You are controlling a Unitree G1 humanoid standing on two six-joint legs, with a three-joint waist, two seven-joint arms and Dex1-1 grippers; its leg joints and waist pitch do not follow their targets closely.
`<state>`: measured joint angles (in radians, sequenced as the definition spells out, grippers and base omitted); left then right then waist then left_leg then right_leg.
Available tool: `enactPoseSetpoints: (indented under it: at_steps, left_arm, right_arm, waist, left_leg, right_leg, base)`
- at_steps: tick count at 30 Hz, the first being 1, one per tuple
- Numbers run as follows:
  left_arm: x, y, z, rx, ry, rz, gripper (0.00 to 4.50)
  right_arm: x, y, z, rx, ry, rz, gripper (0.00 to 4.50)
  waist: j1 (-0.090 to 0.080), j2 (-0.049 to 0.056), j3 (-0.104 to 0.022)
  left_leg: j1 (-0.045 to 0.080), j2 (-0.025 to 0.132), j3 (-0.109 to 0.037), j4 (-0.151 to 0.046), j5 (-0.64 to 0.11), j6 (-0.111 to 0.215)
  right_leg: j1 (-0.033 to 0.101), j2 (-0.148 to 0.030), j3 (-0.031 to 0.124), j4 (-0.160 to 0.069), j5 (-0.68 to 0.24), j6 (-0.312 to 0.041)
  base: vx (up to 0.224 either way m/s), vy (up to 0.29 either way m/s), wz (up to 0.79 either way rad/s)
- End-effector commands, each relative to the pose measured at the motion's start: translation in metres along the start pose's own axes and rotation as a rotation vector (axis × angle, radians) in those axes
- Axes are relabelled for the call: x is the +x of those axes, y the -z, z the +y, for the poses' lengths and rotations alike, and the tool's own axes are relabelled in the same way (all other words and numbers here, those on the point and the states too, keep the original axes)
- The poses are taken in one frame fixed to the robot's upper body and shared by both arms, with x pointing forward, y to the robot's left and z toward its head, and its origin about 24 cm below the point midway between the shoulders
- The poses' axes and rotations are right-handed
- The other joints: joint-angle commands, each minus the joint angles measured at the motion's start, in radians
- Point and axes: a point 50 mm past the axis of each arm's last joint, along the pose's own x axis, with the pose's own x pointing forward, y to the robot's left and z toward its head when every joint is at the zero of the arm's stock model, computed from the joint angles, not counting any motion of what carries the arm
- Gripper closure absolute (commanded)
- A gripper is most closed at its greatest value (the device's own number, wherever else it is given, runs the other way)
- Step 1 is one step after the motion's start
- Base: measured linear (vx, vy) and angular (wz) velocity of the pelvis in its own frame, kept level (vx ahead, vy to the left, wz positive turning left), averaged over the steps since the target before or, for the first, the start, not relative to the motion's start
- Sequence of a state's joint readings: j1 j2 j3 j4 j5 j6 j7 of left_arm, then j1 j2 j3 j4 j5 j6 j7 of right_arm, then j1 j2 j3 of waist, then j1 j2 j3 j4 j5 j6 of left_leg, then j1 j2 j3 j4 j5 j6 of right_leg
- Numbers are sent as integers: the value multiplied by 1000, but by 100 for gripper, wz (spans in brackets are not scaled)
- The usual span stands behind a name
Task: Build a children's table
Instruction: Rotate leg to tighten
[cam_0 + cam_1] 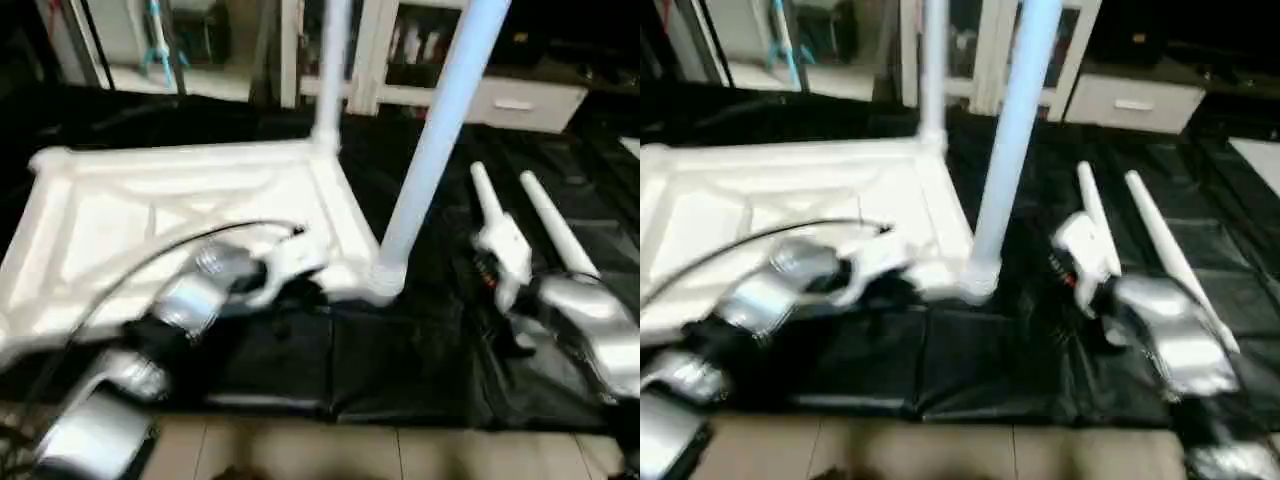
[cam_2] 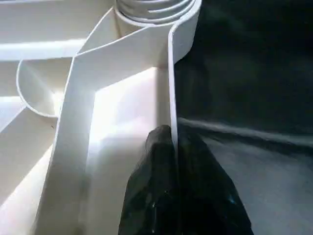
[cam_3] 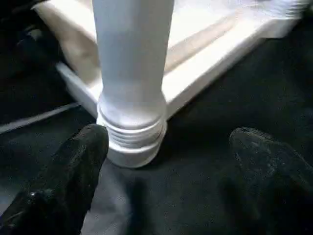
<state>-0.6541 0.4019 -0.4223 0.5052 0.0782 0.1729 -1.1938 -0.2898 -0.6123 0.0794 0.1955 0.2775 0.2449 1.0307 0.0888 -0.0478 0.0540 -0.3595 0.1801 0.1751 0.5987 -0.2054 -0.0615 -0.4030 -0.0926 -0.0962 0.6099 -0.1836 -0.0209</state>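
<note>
The children's table top (image 1: 150, 200) lies upside down on the black cloth, its ribbed underside facing up. One white leg (image 1: 330, 70) stands upright in the far right corner. A second leg (image 1: 430, 150) stands in the near right corner, with its threads (image 3: 132, 134) showing above the socket. My left gripper (image 2: 173, 137) is shut on the top's thin rim (image 2: 172, 73) close to that near corner. My right gripper (image 3: 171, 139) is open, its black fingers (image 3: 78, 161) spread apart just short of the near leg's base and touching nothing. Two loose legs (image 1: 490, 205) (image 1: 555, 230) lie on the cloth at the right.
The black cloth (image 1: 400, 380) ends at the near table edge, with tiled floor (image 1: 300, 450) below it. A white cabinet with a drawer (image 1: 520, 100) stands behind. A black cable (image 1: 150, 255) arcs over my left forearm.
</note>
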Motion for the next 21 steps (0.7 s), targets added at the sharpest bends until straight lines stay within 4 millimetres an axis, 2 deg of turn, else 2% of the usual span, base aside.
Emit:
enactPoseSetpoints:
  at_steps: [1,2,5,6,7,9,10,14,15,16,19,21]
  left_arm:
    - [8,0,-13,43,119,9,450]
    - [6,2,-16,45,151,9,450]
    - [5,3,-19,47,178,11,450]
    - [5,3,-20,48,185,14,450]
    - [4,4,-20,49,193,20,450]
    - [3,5,-20,51,198,29,450]
    - [3,5,-20,52,198,33,450]
    - [2,5,-20,58,194,47,450]
    - [1,5,-21,57,196,48,450]
    - [1,6,-21,56,198,50,450]
    - [0,7,-22,53,197,55,450]
    - [-1,8,-23,48,196,57,450]
  right_arm:
    - [-1,-6,8,-13,-106,8,24]
    - [0,-5,13,-6,-155,19,24]
    - [4,-5,15,-8,-191,23,24]
    - [7,-5,16,-8,-204,21,24]
    - [12,-5,17,-12,-220,19,24]
    - [19,-5,18,-28,-243,30,24]
    - [22,-5,18,-33,-252,38,24]
    - [31,-3,18,-51,-293,73,24]
    - [34,-2,17,-63,-301,85,24]
    - [36,-2,17,-68,-307,92,41]
    - [40,-1,18,-79,-328,105,62]
    - [41,0,18,-82,-339,106,78]
  waist:
    - [-1,2,-56]
    - [-1,7,-56]
    - [-1,7,-57]
    - [-2,5,-56]
    - [-1,9,-58]
    - [-4,9,-60]
    - [-4,5,-61]
    - [-1,8,-64]
    - [-1,6,-65]
    - [-2,5,-65]
    - [-1,0,-63]
    - [0,2,-61]
  left_leg:
    - [8,65,-17,-79,-193,68]
    - [9,64,-17,-80,-198,65]
    - [17,64,-15,-81,-228,42]
    - [13,64,-17,-81,-228,38]
    - [15,64,-17,-82,-223,34]
    - [11,63,-18,-81,-210,30]
    - [10,62,-18,-80,-197,30]
    - [11,62,-16,-77,-157,36]
    - [9,61,-16,-75,-144,41]
    - [8,60,-15,-74,-137,44]
    - [9,61,-14,-74,-146,47]
    - [10,62,-15,-76,-157,43]
  right_leg:
    - [56,-75,62,-78,-227,-208]
    - [56,-75,62,-78,-230,-208]
    - [49,-75,63,-83,-254,-211]
    - [52,-75,63,-81,-259,-210]
    - [51,-76,63,-80,-250,-211]
    - [54,-73,62,-76,-221,-217]
    - [54,-74,62,-73,-201,-222]
    - [56,-74,63,-64,-137,-244]
    - [58,-73,62,-60,-114,-252]
    - [59,-74,61,-59,-103,-257]
    - [60,-76,62,-62,-135,-251]
    - [58,-76,62,-65,-169,-242]
  base:
    - [0,0,0]
    - [0,0,0]
    - [0,0,0]
    - [0,0,0]
    - [0,0,0]
    - [0,0,0]
    - [0,0,0]
    - [0,0,0]
    - [0,0,0]
    - [0,0,0]
    - [0,0,0]
    - [0,0,0]
